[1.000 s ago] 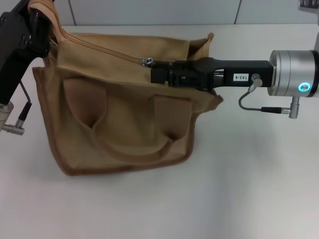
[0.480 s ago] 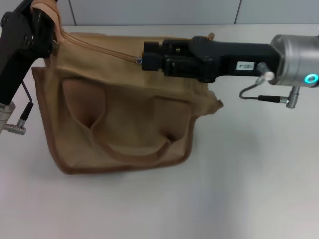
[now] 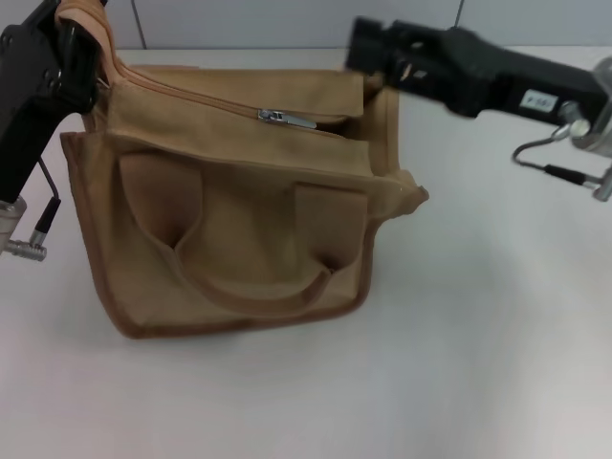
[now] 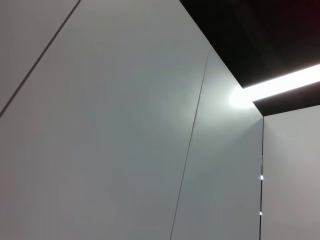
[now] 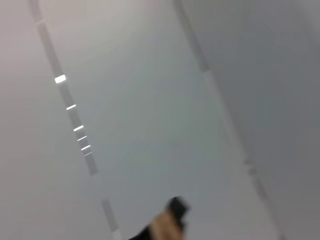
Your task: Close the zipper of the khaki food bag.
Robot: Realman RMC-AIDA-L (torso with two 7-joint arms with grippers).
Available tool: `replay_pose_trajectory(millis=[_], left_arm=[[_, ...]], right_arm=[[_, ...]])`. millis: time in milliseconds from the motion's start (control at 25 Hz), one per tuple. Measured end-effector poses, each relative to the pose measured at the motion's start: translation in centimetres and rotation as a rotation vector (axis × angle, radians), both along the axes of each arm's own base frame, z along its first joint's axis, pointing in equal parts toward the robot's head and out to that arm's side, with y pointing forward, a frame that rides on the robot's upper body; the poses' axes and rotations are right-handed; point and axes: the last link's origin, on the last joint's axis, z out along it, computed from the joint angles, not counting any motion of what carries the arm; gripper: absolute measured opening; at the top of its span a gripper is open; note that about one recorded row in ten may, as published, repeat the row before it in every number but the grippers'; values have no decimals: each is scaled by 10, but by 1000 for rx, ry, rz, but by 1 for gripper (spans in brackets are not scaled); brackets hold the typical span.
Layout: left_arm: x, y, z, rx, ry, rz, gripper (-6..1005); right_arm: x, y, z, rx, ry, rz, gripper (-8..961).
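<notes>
**Bag on table, zipper part shut, right gripper lifted off**

Bag: tan canvas, brown trim, sits on the white table, left of centre in the head view. One looped handle lies flat against the near face. A second handle is drawn up at the bag's 10 o'clock corner.

Zipper: runs across the top panel from the 10 o'clock corner toward 3 o'clock. Silver pull tab lies flat on the panel, a little past the line's midpoint. From the tab toward 10 o'clock the line looks joined. From the tab toward 3 o'clock the panel gapes, and a dark slot shows under the flap. Contents of the bag: cannot tell, the interior is in shadow.

Left gripper: at the bag's 10 o'clock corner, with the raised handle running up by its tip. Fingers are shut, but whether it grips the handle cannot be told.

Right gripper: at the bag's 1 o'clock, above the far right corner, clear of the tab and holding nothing. It is blurred, so finger spread cannot be told.

Left wrist view: wall panels and a ceiling light only. Right wrist view: blurred pale panels, with a tan and dark patch at the edge, not identifiable.
</notes>
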Motion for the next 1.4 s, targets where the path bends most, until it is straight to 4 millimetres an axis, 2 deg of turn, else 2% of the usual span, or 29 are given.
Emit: replay_pose_trajectory(millis=[120, 160, 320, 440, 600, 800, 960, 1160, 1400], left_arm=[[-1, 0, 0, 0, -1, 3, 46], [-1, -1, 0, 1, -2, 4, 46], [-1, 0, 0, 2, -1, 4, 49], [0, 0, 0, 1, 1, 3, 51], [0, 0, 0, -2, -3, -1, 53], [1, 0, -1, -6, -6, -5, 56], [3, 0, -2, -11, -11, -6, 58], [3, 0, -3, -10, -12, -5, 61], [3, 0, -3, -11, -12, -6, 65]], right_arm=[[12, 4, 4, -6, 5, -96, 478], [17, 7, 6, -67, 20, -178, 478], [21, 8, 11, -166, 51, -259, 478], [17, 8, 15, -221, 23, -246, 478], [14, 5, 5, -293, -32, -239, 478], [20, 2, -1, -341, 26, -302, 477], [15, 2, -5, -491, 82, -393, 477], [4, -6, -5, -591, 157, -365, 477], [0, -7, -9, -532, 106, -292, 476]])
